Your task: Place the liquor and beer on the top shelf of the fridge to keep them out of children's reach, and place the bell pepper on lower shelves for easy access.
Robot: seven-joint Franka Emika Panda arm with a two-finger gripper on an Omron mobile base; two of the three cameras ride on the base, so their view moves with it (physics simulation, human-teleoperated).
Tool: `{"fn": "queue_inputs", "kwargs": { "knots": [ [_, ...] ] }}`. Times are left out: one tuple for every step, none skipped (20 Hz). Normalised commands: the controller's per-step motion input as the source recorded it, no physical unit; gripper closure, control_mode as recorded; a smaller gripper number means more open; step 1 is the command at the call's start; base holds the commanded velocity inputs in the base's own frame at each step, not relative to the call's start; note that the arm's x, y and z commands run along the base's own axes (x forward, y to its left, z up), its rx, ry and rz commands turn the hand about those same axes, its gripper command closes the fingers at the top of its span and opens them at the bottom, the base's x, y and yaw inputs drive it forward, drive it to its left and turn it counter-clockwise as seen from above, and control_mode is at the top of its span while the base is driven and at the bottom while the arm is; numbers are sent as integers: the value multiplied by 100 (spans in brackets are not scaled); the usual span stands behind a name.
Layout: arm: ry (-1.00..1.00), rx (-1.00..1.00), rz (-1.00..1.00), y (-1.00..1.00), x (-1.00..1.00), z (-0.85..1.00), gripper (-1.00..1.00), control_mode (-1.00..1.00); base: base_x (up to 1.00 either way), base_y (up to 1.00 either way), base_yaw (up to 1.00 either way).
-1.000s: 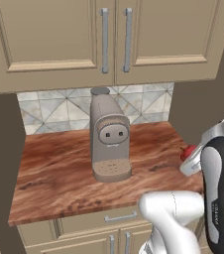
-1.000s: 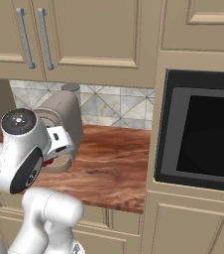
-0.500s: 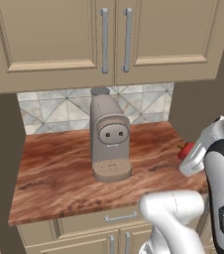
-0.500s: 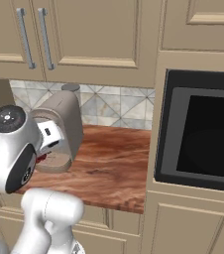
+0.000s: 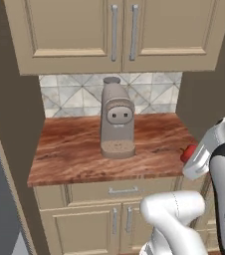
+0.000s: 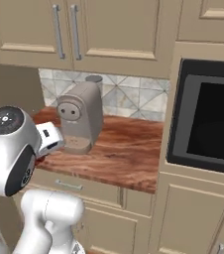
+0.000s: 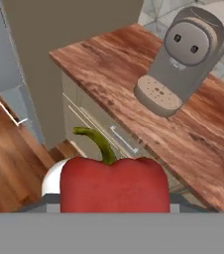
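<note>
Since a second ago the base views have swung, so the grey capsule coffee machine sits higher in the left base view, and a grey panel edge, possibly the fridge, has come in at the lower left; that is the camera moving, not the things. Against that machine the white arm has drawn back off the wood-grain surface, carrying the small glossy red bell pepper with its curved green stem; in the left base view the pepper hangs right of the machine, off the surface's front right corner. The pincer is closed on the pepper, which sits right at the bottom of the hand view, lower than the machine and clear of the surface. I judge the pick-up done and the carry toward the lower shelves begun; the turn looks only partly made.
</note>
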Motion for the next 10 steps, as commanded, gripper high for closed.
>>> {"fn": "queue_inputs", "kwargs": {
  "knots": [
    [0, 0, 0, 0, 0, 0, 100, 100, -100, 13, 55],
    [0, 0, 0, 0, 0, 0, 100, 100, -100, 16, 61],
    [0, 0, 0, 0, 0, 0, 100, 100, -95, 26, 66],
    [0, 0, 0, 0, 0, 0, 100, 100, -86, 35, 69],
    [0, 0, 0, 0, 0, 0, 100, 100, -77, 39, 73],
    [0, 0, 0, 0, 0, 0, 100, 100, -66, 49, 77],
    [0, 0, 0, 0, 0, 0, 100, 100, -62, 59, 80],
    [0, 0, 0, 0, 0, 0, 100, 100, -59, 59, 81],
    [0, 0, 0, 0, 0, 0, 100, 100, -59, 66, 81],
    [0, 0, 0, 0, 0, 0, 100, 100, -53, 76, 81]
  ]
}}
